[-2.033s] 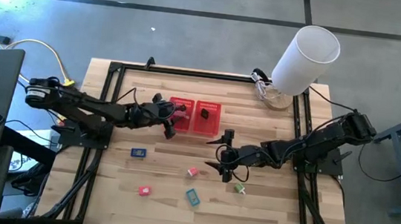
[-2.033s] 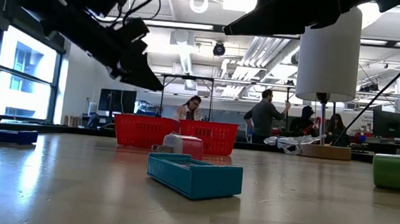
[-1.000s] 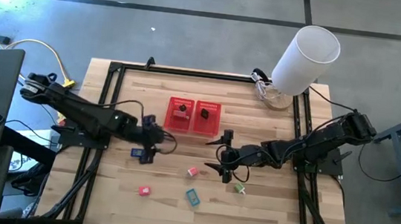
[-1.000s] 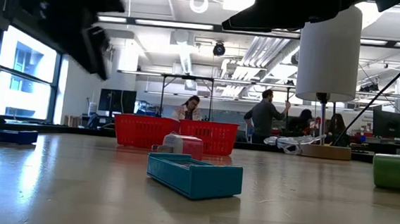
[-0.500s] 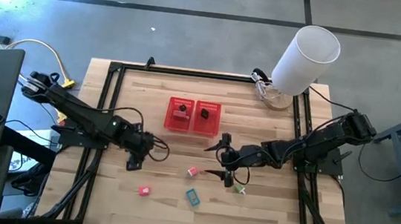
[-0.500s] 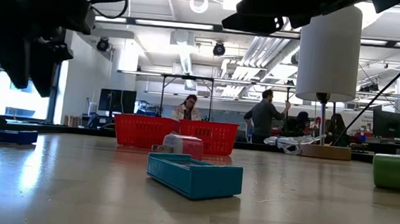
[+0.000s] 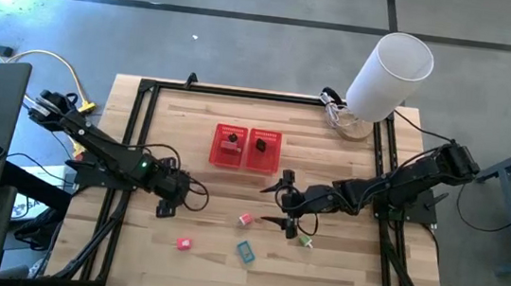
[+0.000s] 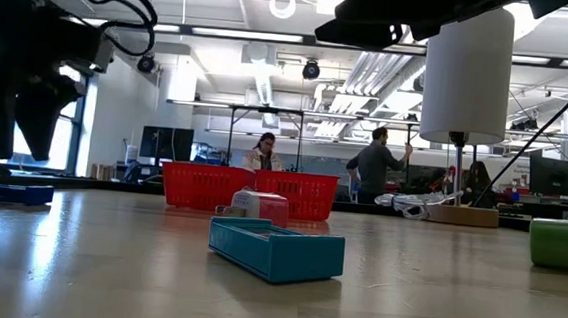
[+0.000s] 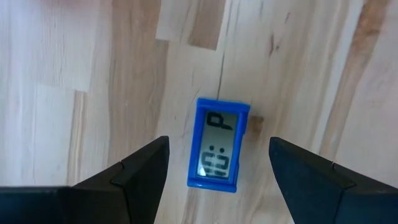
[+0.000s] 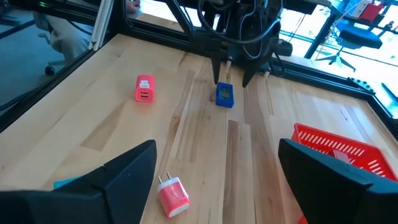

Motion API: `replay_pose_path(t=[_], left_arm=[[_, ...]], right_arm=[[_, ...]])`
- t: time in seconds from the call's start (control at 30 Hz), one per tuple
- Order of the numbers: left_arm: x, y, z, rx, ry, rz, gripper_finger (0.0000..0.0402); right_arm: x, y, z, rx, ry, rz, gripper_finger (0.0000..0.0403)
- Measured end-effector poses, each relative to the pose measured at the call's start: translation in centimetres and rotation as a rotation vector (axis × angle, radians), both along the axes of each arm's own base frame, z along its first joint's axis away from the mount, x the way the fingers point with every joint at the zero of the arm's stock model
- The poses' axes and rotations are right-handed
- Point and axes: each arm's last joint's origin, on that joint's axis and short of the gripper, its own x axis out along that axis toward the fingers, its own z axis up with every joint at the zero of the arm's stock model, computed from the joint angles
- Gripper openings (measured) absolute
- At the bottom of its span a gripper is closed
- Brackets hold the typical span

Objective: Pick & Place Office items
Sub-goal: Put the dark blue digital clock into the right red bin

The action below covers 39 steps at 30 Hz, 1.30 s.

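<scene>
My left gripper [image 9: 219, 144] is open and points down over the dark blue item [image 9: 217, 155], a small blue case with a pale screen that lies flat on the wood. One finger stands on each side of it, a little above it and not touching. In the high view the left gripper [image 7: 169, 201] hides this item. My right gripper [image 7: 278, 203] is open and hovers mid-table near the pale pink item [image 7: 246, 219] and the green item [image 7: 306, 242]. The red-pink item [image 7: 183, 243] and the teal item [image 7: 245, 251] lie nearer the table's near edge. The black item [image 7: 261, 146] sits in the basket.
The red two-compartment mesh basket [image 7: 246, 149] stands mid-table toward the far edge, with a small dark thing [image 7: 229, 142] in its left compartment. A big white cylinder [image 7: 391, 74] stands at the far right corner. Bare wood lies between the items. People show in the room behind.
My left gripper has moved from the basket's left compartment toward the table's left and near edges and come down over the dark blue item. It stays open. The item has not moved.
</scene>
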Motion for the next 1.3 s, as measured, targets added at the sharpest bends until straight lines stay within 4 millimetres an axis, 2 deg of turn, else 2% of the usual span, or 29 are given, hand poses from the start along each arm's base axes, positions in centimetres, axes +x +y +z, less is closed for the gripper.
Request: replay_pose_path(t=[0.5, 1.3], left_arm=[[-1.6, -0.4, -2.0, 0.021, 0.052, 0.023, 0.0268], [-1.3, -0.5, -2.4, 0.003, 0.005, 0.021, 0.0268]], right_arm=[[0.2, 0.0, 0.6, -0.004, -0.062, 0.004, 0.0325], [0.3, -0.6, 0.5, 0.001, -0.054, -0.018, 0.0325]])
